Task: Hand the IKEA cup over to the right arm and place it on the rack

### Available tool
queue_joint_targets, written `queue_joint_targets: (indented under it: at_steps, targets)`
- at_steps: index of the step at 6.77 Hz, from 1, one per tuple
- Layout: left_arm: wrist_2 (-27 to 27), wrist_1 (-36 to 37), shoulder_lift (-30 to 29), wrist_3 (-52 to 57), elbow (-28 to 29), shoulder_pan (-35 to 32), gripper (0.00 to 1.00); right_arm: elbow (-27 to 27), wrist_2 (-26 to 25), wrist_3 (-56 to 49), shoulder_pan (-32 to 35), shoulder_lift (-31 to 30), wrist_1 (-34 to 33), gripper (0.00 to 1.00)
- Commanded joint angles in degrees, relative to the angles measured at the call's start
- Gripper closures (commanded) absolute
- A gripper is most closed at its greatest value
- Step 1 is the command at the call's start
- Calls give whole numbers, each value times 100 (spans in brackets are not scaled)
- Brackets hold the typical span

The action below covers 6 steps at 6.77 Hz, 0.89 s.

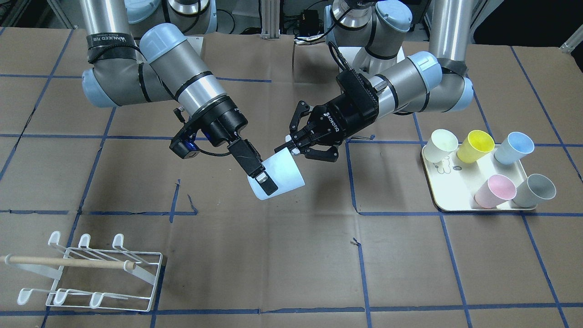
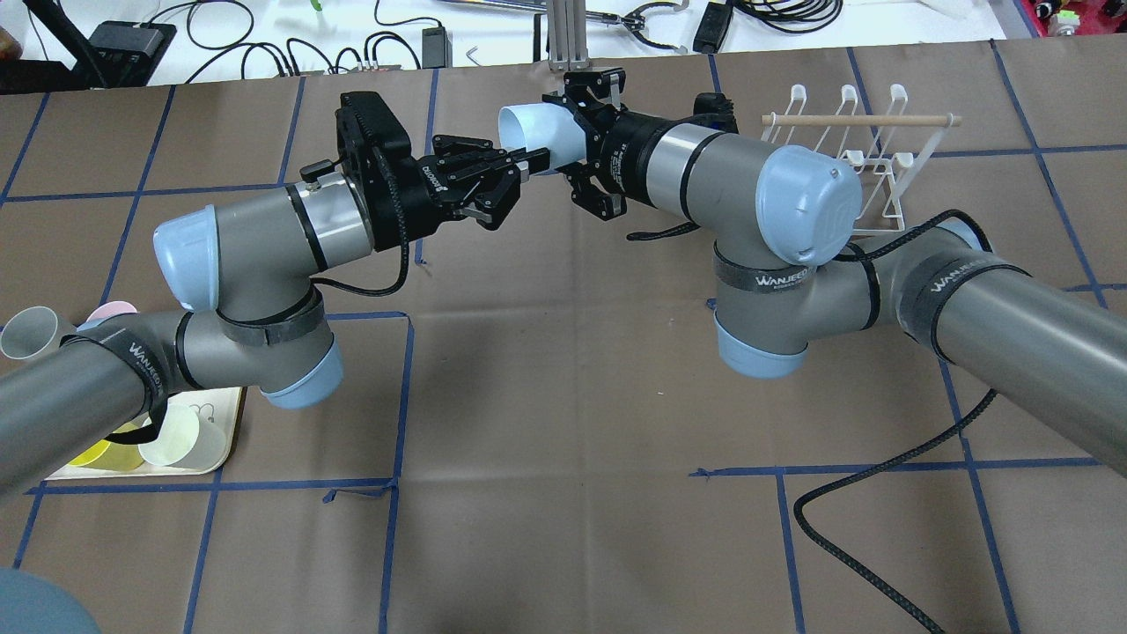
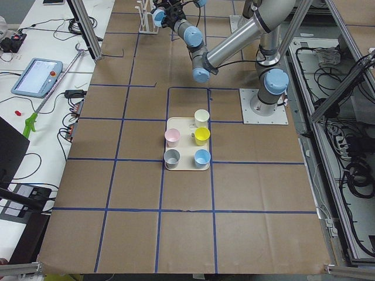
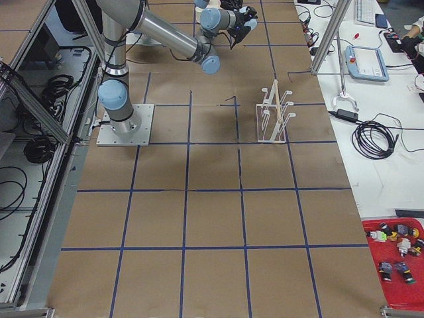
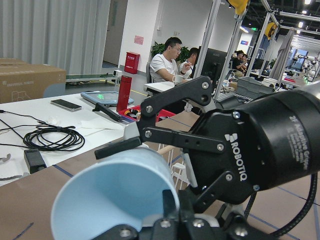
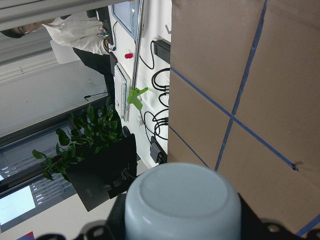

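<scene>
The blue cup (image 1: 282, 175) hung over the middle of the table (image 1: 410, 273), its rim pinched by the left gripper (image 1: 292, 146) and the right gripper (image 1: 266, 180) closing around its sides, likely so it would not fall.

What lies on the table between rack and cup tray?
Only bare taped paper, in the front-facing view; the pale blue cup is held midair above it.

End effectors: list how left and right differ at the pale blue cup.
The left end effector pinches the rim of the pale blue cup, one finger inside; the right end effector straddles its outer wall. The left faces the open mouth; the right faces the base. Both are black, two-fingered, meeting at one cup.
</scene>
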Motion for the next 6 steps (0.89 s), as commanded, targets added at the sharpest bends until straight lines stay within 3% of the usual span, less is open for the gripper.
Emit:
queue_joint_targets:
  at_steps: [1, 2, 3, 5, 6]
  targets:
    - [59, 3, 33, 0, 28, 2, 88, 0, 6, -18, -2, -8, 0, 46]
    - [277, 12, 33, 0, 54, 2, 67, -9, 6, -27, -2, -8, 0, 50]
    - [306, 3, 16, 0, 63, 2, 25, -9, 6, -27, -2, -8, -9, 53]
    - [288, -5, 33, -26, 63, 19, 6, -9, 6, -35, -2, -8, -9, 56]
    - [271, -5, 59, -26, 72, 54, 3, -9, 24, -44, -11, -8, -9, 58]
